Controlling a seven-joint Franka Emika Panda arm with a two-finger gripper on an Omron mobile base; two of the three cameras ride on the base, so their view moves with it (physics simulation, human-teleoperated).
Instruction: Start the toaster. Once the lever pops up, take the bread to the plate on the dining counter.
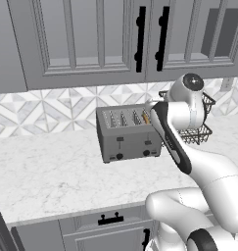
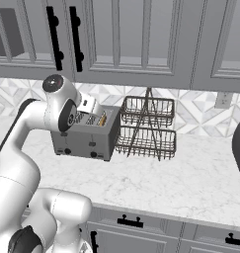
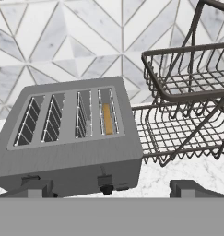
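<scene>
Now you are looking at the toaster sitting on the marble counter, close to the tiled back wall. It is a grey box with four slots on top. You are seeing the bread standing down inside the slot at the right end in the hand view, the one nearest the wire rack. A thin tan edge of it is showing in the slot. In the left base view that same tan bit is peeking out of the slot next to the arm.

The wire rack is standing just beside the toaster, on its right as you are seeing it from the base cameras. It is dark, with two basket shelves, one over the other.

The gripper is hanging above and in front of the toaster, looking down at its top and front. Its two dark fingertips are standing wide apart at the bottom of the hand view, so the hand is spread open and is holding nothing. One dark lever and a black knob under it are showing on the toaster's front, between the fingertips.

Grey cupboards with black handles are hanging over the counter, and grey drawers are sitting under its edge.
</scene>
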